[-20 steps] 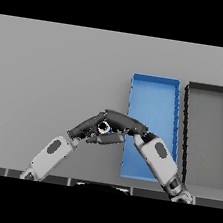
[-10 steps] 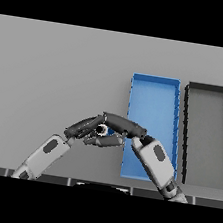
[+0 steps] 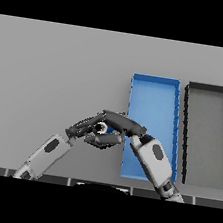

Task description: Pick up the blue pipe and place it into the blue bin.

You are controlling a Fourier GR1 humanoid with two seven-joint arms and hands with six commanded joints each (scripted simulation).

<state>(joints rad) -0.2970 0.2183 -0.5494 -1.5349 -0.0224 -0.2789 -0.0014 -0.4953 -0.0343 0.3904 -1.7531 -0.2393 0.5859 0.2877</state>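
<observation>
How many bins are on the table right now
2. The blue bin sits right of centre; the right arm crosses its near end. The black bin stands just to its right, apart from it. No others show.

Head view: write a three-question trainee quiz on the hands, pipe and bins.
1. True or false: the blue pipe already lies inside the blue bin.
2. Which bin stands farther to the robot's right? A) blue bin B) dark bin
3. Where do the left hand and right hand meet: over the table or over a bin?

Key: 1 false; 2 B; 3 over the table, just left of the blue bin.
</observation>
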